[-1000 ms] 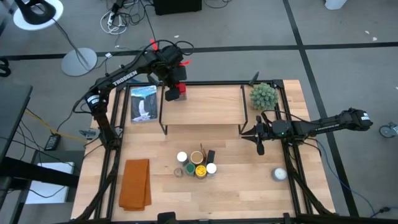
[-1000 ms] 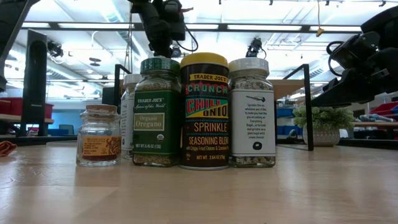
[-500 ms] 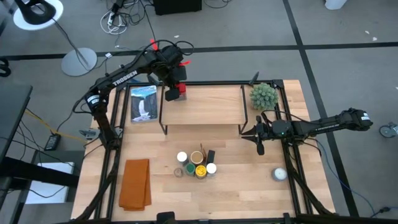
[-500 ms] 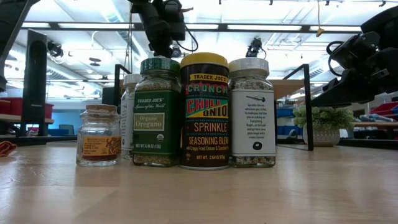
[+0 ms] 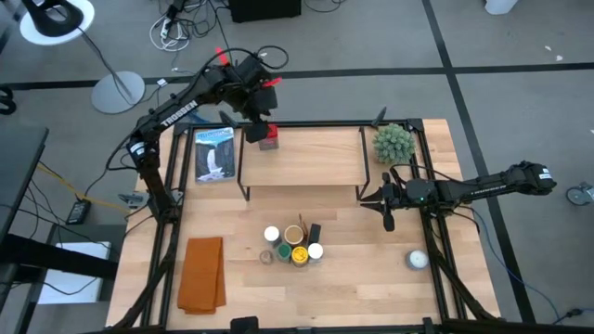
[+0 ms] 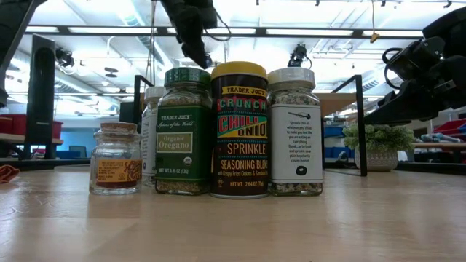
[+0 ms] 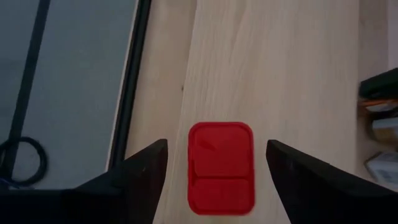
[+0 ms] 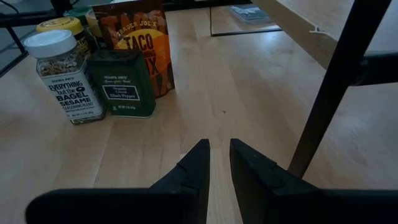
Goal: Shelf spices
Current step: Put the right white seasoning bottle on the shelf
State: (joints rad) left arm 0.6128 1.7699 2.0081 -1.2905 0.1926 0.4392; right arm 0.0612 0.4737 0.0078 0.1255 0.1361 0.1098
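Note:
The red square tin (image 5: 269, 139) stands upright on the far left corner of the light-wood shelf (image 5: 302, 162). My left gripper (image 5: 256, 128) hovers over it, open; in the left wrist view its fingers (image 7: 146, 171) stand on either side of the red tin (image 7: 222, 167) without touching. The other spices (image 5: 292, 243) stand clustered on the table in front of the shelf: a green-lidded oregano jar (image 6: 183, 131), a yellow-lidded jar (image 6: 239, 129), white-lidded jars (image 6: 295, 131) and a small tan-lidded jar (image 6: 116, 158). My right gripper (image 5: 388, 221) waits slightly open by the shelf's right front leg.
A green spiky plant ball (image 5: 393, 141) sits at the shelf's right end. On the table lie a white round object (image 5: 417, 260) near the right, an orange cloth (image 5: 202, 272) near the left and a blue-white packet (image 5: 214, 153) left of the shelf. A black shelf leg (image 8: 329, 93) stands beside my right gripper.
My left gripper has risen and drawn back a little toward the table's far edge, off the red tin. The tin has stayed where it was on the shelf's far left corner.

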